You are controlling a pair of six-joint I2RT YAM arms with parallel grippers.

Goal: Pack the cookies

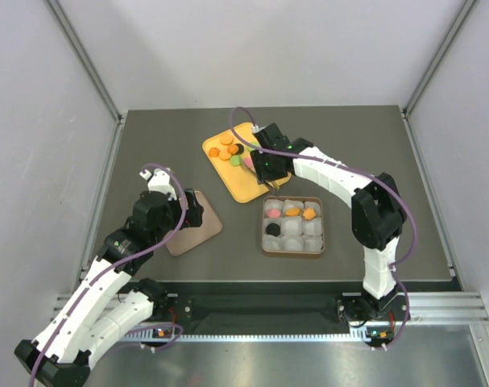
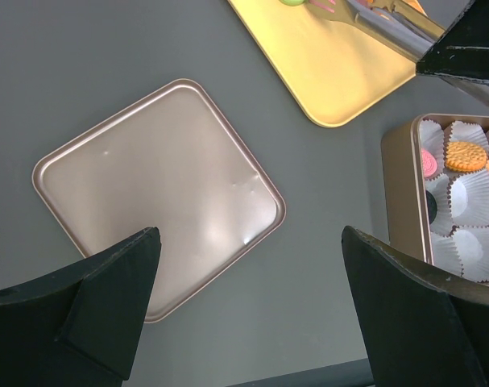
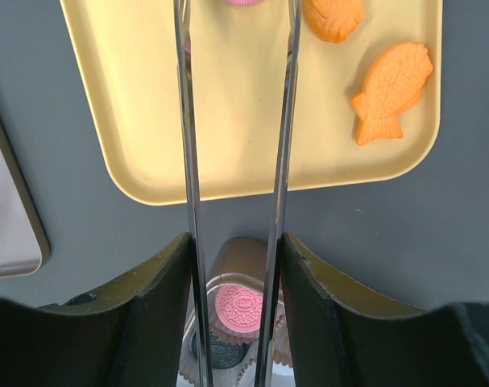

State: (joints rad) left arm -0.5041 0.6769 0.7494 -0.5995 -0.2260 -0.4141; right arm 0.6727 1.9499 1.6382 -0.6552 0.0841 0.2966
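Several orange, pink, green and black cookies (image 1: 228, 149) lie on a yellow tray (image 1: 242, 184). My right gripper (image 1: 267, 165) is shut on metal tongs (image 3: 188, 121), whose blades reach over the tray (image 3: 147, 121) toward a pink cookie (image 3: 242, 2) at the frame's top edge; the tips are out of view. Two fish-shaped orange cookies (image 3: 389, 81) lie to their right. The square tin (image 1: 264, 242) holds a pink cookie (image 3: 240, 308), a black one (image 3: 216, 351) and two orange ones (image 1: 309, 214) in white cups. My left gripper (image 2: 250, 235) is open and empty.
The tin's rose-gold lid (image 2: 159, 197) lies flat on the dark table under my left gripper, left of the tin (image 2: 397, 193). The yellow tray (image 2: 333, 72) sits behind the tin. Grey walls enclose the table on three sides.
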